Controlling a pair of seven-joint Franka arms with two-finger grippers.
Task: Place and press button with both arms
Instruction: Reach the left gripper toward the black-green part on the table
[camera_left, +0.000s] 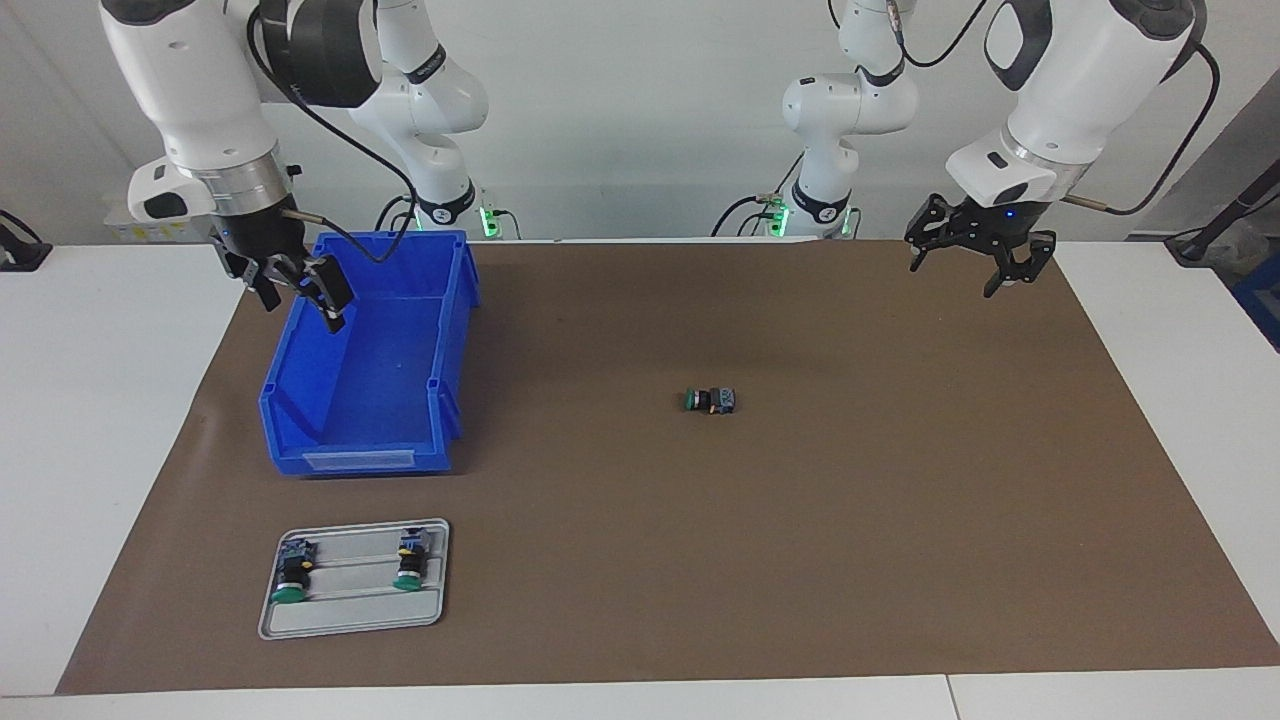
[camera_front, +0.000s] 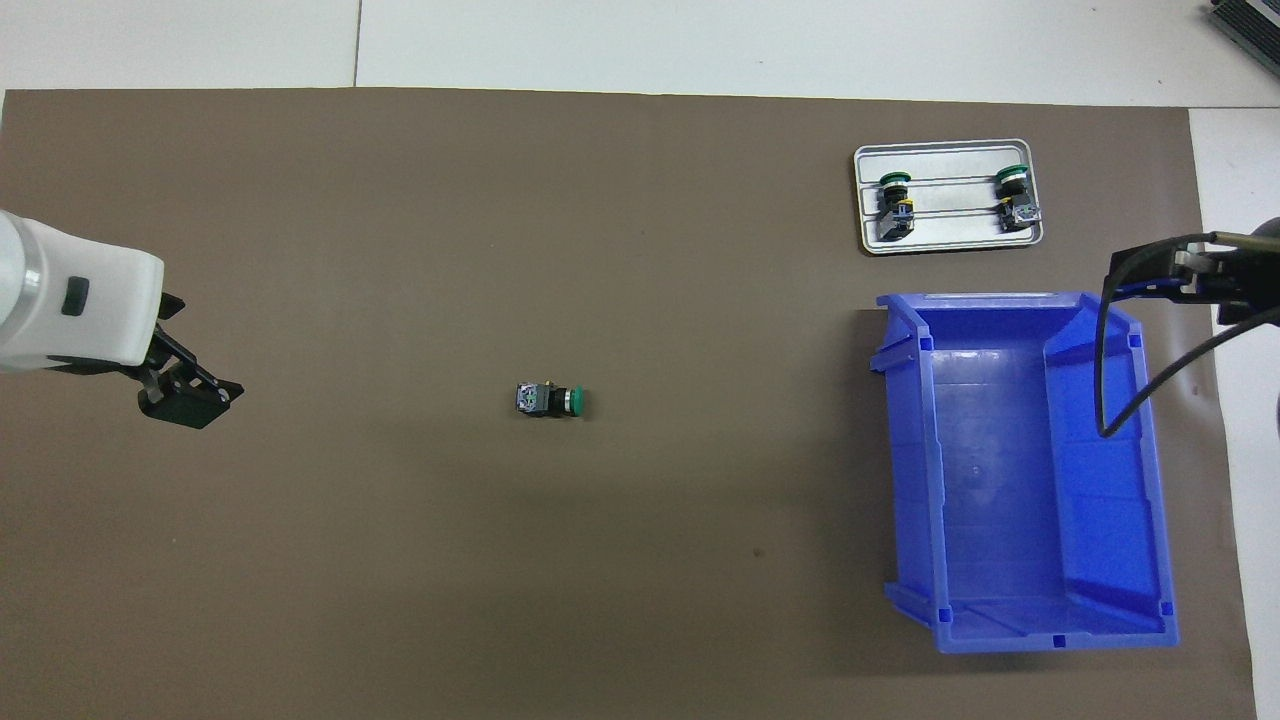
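Note:
The button (camera_left: 711, 401) (camera_front: 550, 400), with a green cap and a black barrel, lies on its side in the middle of the brown mat (camera_left: 900, 520). No gripper touches it. My left gripper (camera_left: 966, 270) (camera_front: 186, 404) hangs open and empty over the mat toward the left arm's end of the table, well away from the button. My right gripper (camera_left: 300, 293) (camera_front: 1160, 276) is open and empty in the air over the outer rim of the blue bin (camera_left: 360, 462) (camera_front: 1010, 632), toward the right arm's end.
A grey tray (camera_left: 352, 622) (camera_front: 950, 243) lies farther from the robots than the bin and holds two more green-capped buttons (camera_left: 291, 577) (camera_left: 409, 565). The blue bin holds nothing. White table surface borders the mat.

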